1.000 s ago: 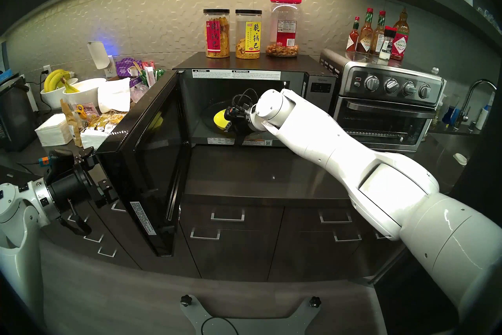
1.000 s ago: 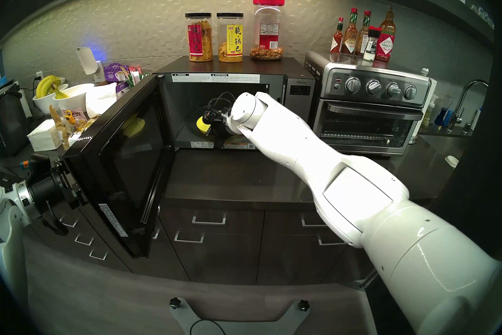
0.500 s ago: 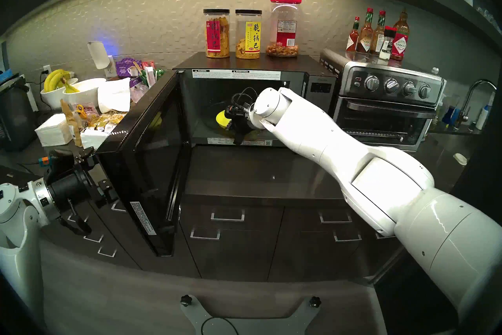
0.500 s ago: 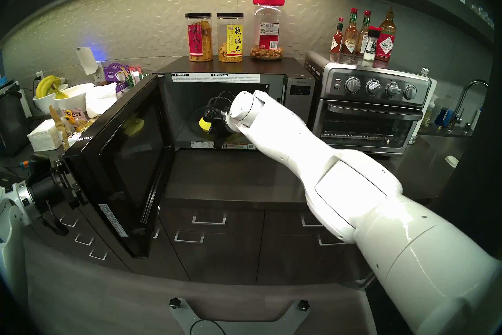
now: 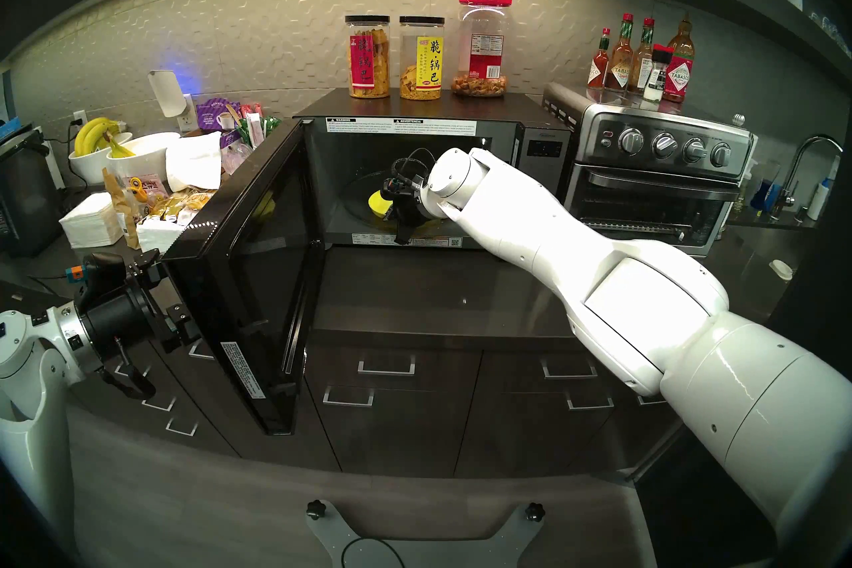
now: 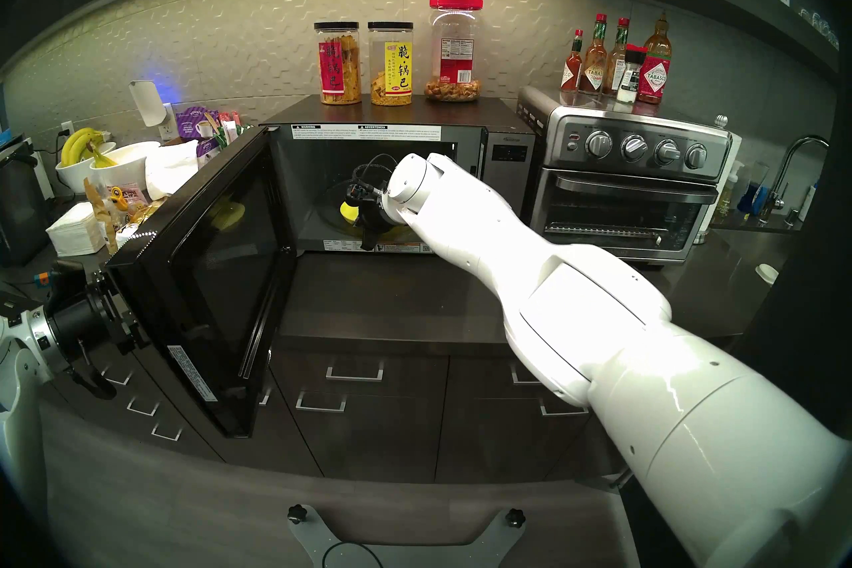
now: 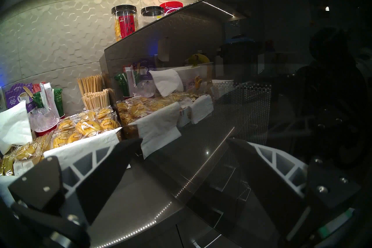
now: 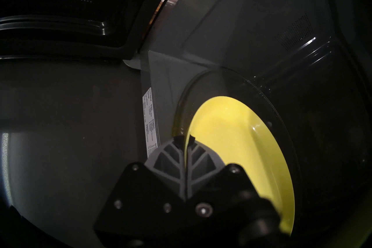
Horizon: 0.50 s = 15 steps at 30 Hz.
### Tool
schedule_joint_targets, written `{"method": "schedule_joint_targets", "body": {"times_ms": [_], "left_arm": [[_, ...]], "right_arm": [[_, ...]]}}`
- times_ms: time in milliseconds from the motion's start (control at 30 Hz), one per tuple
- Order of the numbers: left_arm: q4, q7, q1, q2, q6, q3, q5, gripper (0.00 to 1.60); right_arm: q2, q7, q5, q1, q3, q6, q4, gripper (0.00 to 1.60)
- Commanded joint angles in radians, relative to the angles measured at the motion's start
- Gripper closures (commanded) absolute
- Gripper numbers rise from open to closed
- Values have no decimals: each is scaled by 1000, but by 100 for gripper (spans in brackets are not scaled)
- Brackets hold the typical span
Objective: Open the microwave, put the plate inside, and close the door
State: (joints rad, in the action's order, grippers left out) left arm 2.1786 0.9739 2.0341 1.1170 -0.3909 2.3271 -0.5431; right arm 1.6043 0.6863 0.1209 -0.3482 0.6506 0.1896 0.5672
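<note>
The microwave (image 5: 544, 152) stands with its door (image 5: 258, 276) swung out to the left. My right arm reaches into the cavity. In the right wrist view my right gripper (image 8: 186, 140) is shut on the rim of the yellow plate (image 8: 241, 151). The plate sits tilted over the glass turntable (image 8: 261, 98). From the head only a slice of the plate (image 5: 378, 203) shows beside the black wrist. My left gripper (image 5: 168, 290) is open at the door's outer glass (image 7: 281, 80) near its free edge, with nothing between its fingers (image 7: 128, 151).
A steel toaster oven (image 5: 654, 189) stands right of the microwave with sauce bottles (image 5: 641, 60) on top. Three snack jars (image 5: 422, 57) sit on the microwave. Bowls with bananas (image 5: 120, 147), napkins and wrapped cakes (image 7: 86, 124) crowd the counter left of the door. A faucet (image 5: 811, 166) is far right.
My right arm has shifted slightly left and rolled, and less of the plate shows from the head. A gripper finger now hangs by the front sill. The left arm and door have not moved.
</note>
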Motion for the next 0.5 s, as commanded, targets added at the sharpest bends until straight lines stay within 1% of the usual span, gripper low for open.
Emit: {"method": "schedule_joint_targets", "body": {"times_ms": [0, 133, 467], "left_arm": [[10, 2, 0, -1, -2, 5, -2, 0], [10, 2, 0, -1, -2, 5, -1, 0], [10, 3, -1, 0, -2, 5, -1, 0]], "right_arm": [[35, -11, 0, 49, 8, -15, -19, 160], [55, -17, -8, 60, 22, -13, -58, 160], [79, -25, -12, 73, 36, -19, -112, 160]]}}
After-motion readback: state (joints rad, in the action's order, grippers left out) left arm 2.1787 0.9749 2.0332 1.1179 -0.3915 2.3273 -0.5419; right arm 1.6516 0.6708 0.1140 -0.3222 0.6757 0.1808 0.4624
